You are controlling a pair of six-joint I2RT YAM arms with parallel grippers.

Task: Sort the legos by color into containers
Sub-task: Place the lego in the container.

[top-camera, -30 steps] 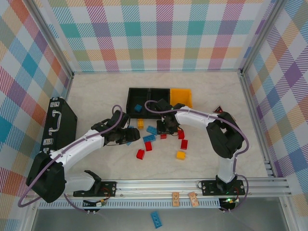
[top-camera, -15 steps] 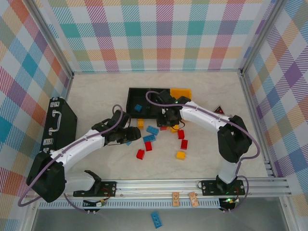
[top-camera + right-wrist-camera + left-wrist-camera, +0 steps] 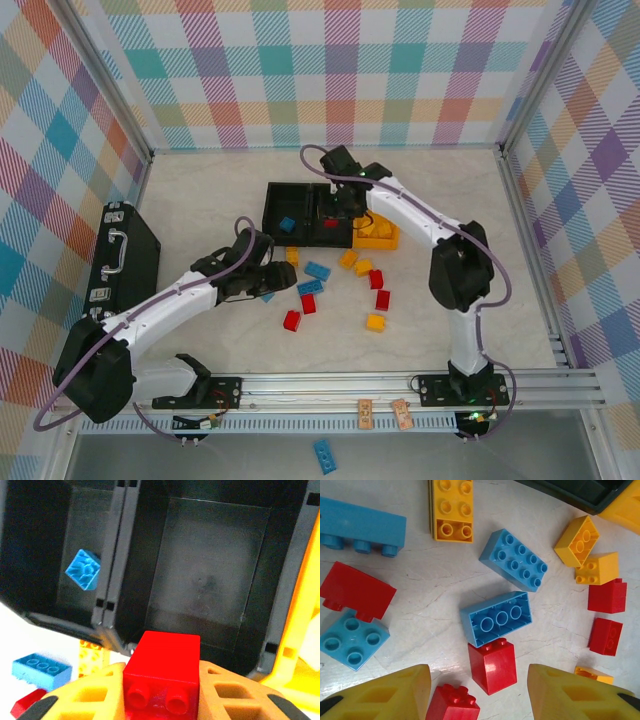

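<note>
My right gripper [image 3: 162, 682] is shut on a red lego [image 3: 162, 672], held above the middle black bin [image 3: 210, 580]; from above, the gripper [image 3: 335, 215] and the brick [image 3: 330, 222] hang over that bin [image 3: 343, 238]. The left black bin [image 3: 278, 205] holds one blue lego [image 3: 287, 224], also visible from the right wrist [image 3: 83, 569]. The yellow-orange bin [image 3: 385, 238] is partly hidden by the right arm. My left gripper [image 3: 480, 695] is open low over the table [image 3: 272, 283]. A red lego [image 3: 492, 665] lies between its fingers, touching an upturned blue one [image 3: 496, 617].
Several loose legos lie mid-table: blue [image 3: 317, 270], red [image 3: 291, 320], yellow [image 3: 375, 322], more red [image 3: 383, 299] and yellow [image 3: 363, 267]. A black case with a handle [image 3: 125, 250] sits at the left. A red triangular card [image 3: 453, 228] lies to the right of the bins.
My right gripper has lifted the red lego off the table and carried it back over the middle black bin. The left gripper has barely moved.
</note>
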